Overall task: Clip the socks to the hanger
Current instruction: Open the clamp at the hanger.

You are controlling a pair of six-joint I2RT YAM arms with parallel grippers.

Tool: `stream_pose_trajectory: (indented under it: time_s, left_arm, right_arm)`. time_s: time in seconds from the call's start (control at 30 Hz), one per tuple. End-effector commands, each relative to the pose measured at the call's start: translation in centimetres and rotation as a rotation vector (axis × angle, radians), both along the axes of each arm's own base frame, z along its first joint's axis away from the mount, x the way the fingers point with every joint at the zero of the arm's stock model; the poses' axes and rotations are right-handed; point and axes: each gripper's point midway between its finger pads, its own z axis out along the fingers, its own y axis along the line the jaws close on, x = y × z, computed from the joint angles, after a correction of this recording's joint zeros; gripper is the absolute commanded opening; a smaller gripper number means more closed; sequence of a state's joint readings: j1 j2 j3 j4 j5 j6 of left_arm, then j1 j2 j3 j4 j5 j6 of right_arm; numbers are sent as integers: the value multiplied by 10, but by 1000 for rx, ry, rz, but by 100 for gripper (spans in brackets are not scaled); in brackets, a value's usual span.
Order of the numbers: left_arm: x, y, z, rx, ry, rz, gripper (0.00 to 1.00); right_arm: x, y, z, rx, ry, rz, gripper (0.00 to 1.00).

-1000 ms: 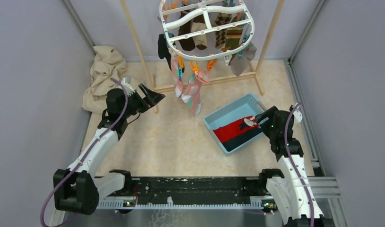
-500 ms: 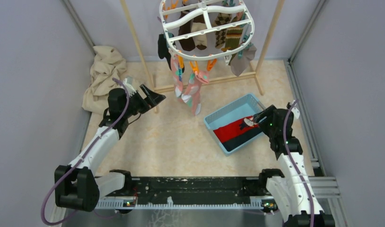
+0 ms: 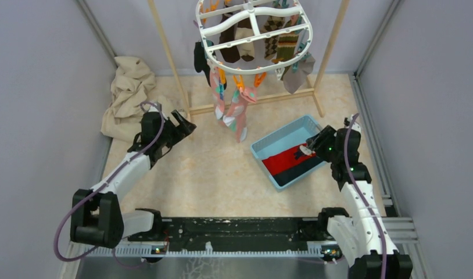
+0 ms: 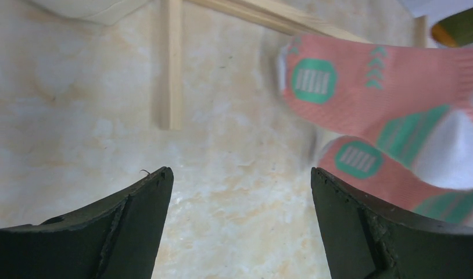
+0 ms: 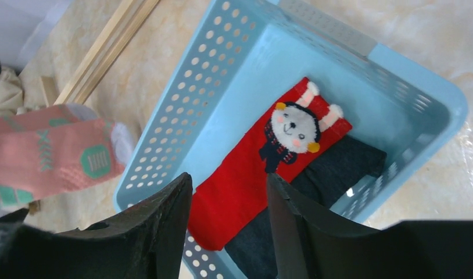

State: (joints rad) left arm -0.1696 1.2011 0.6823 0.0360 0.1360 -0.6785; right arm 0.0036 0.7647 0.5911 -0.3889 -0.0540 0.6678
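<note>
A red sock (image 3: 283, 159) with a white bear patch and a dark navy sock (image 3: 301, 167) lie flat in a light blue basket (image 3: 268, 143). In the right wrist view the red sock (image 5: 263, 174) lies beside the navy sock (image 5: 315, 186). The white oval hanger (image 3: 254, 32) with orange and teal pegs hangs at the top. My right gripper (image 3: 308, 146) is open and empty just above the basket's right end; it also shows in its wrist view (image 5: 229, 180). My left gripper (image 3: 186, 123) is open and empty at the left, above the floor (image 4: 240, 171).
Pink-teal patterned socks (image 3: 234, 110) hang from the hanger's front; they show in the left wrist view (image 4: 385, 99). Brown argyle socks (image 3: 280, 40) hang behind. A wooden pole rack (image 3: 170, 64) frames the hanger. A beige cloth heap (image 3: 126, 93) lies at the back left.
My left arm has drawn back and lowered a little, its gripper still open. My right gripper has shifted slightly up and left over the basket.
</note>
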Motion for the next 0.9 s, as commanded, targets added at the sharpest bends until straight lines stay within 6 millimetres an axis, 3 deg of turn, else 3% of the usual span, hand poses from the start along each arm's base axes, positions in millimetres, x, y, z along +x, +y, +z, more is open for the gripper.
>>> stream_pose_trajectory:
  time_s: [0.0, 0.07, 0.2, 0.3, 0.4, 0.57, 0.67, 0.87]
  left_arm:
    - [9, 13, -14, 92, 55, 100, 93]
    - [10, -4, -10, 118, 40, 65, 93]
    - [1, -53, 2, 212, -29, -47, 94]
    - [-18, -83, 8, 275, -80, -134, 94]
    - [-38, -102, 14, 284, -122, -196, 94]
    - [-63, -139, 29, 327, -206, -316, 93]
    - [-74, -169, 49, 314, -266, -420, 93]
    - [-99, -238, 130, 180, -478, -652, 94]
  right_arm:
    - [21, 20, 49, -9, -163, 158, 50]
    - [29, 28, 50, -14, -145, 220, 48]
    - [41, 35, 29, -70, 3, 305, 47]
    - [46, 39, 21, -122, 34, 322, 47]
    - [50, 39, 16, -124, 23, 314, 49]
    - [55, 45, -13, -142, 117, 349, 56]
    - [57, 52, -16, -139, 111, 365, 57]
    - [52, 67, -1, -95, 16, 437, 56]
